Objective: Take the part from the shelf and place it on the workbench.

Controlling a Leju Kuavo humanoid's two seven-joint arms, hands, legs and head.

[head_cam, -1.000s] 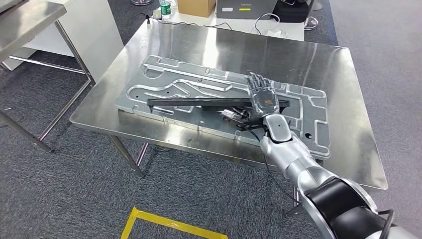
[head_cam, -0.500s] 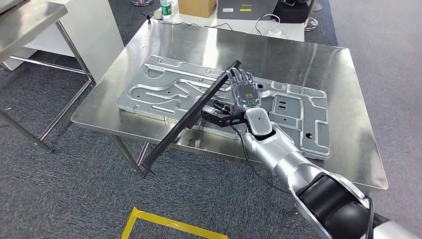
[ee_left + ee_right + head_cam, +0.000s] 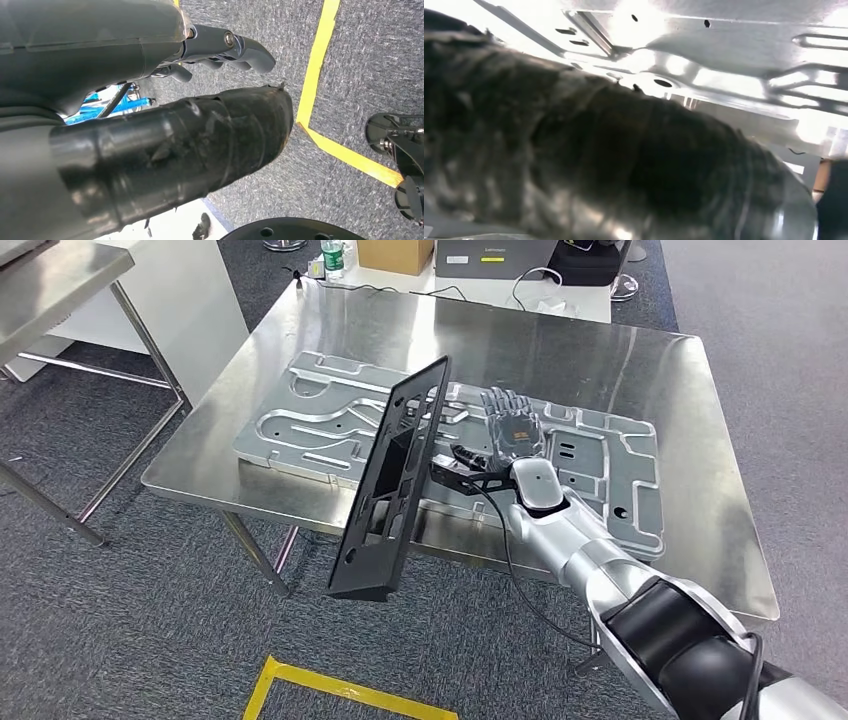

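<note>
Head view, step: placing under way; black frame part is tilted, overhanging the workbench front edge.
Right hand: fingers spread flat over the grey metal panel, beside the part (grip unclear).
Left hand: hangs over carpet, fingers extended, empty.
Next: likely steady and lay the part flat.
Room: yellow floor tape, cardboard box beyond.

Black part now tilted off-table.

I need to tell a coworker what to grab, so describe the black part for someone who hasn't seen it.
Find the shiny steel workbench with a grey ribbed metal plate lying on it. At its near edge, the long flat black plastic frame tilts beside the robot's right hand, the only dark, slotted piece.
</note>
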